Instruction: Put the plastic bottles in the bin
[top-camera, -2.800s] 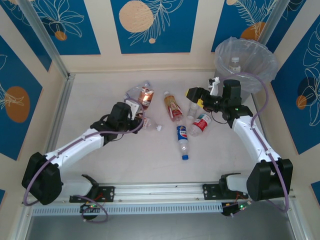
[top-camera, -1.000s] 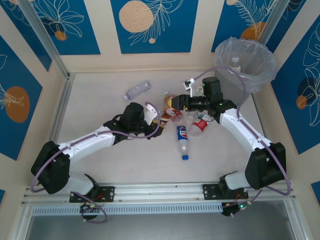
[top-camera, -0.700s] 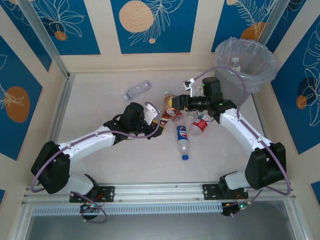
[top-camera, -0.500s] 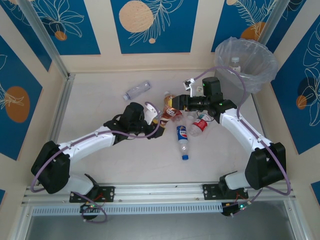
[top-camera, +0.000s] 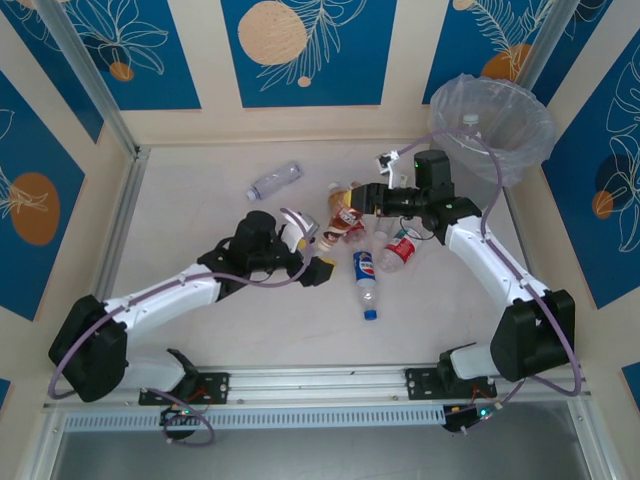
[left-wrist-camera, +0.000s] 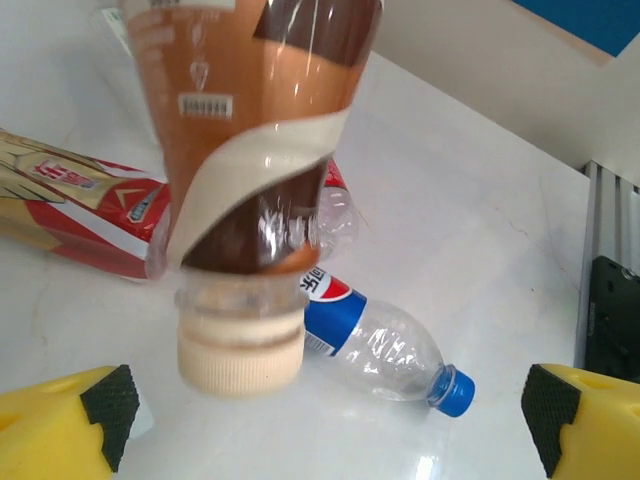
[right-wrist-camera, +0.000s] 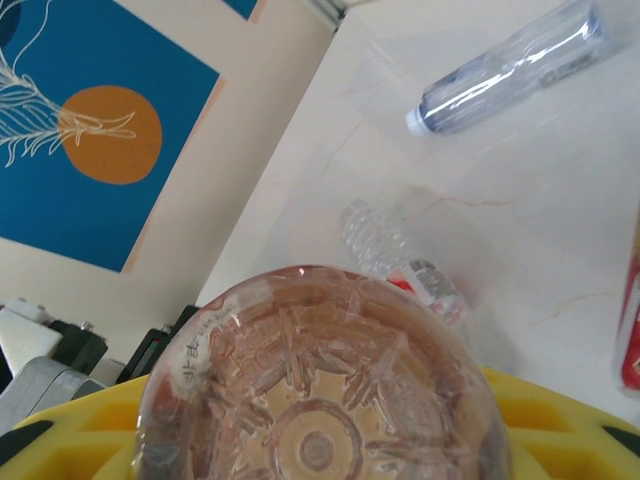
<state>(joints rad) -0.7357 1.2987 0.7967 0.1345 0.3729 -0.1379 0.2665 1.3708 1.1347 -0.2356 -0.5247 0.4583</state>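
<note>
I'm watching the right tool (top-camera: 362, 197) pinching the brown-label bottle (top-camera: 340, 216) by its base. The cap is pointing toward seven o'clock, where the left tool (top-camera: 312, 252) is standing spread wide, gripping nothing. The bin (top-camera: 535, 130) is sitting at two o'clock from the right tool, nearer that arm. I'm judging the carry needs height over the rim. The tabletop (top-camera: 200, 230) is carrying loose bottles, the blue-label bottle (top-camera: 365, 280) among them.
</note>
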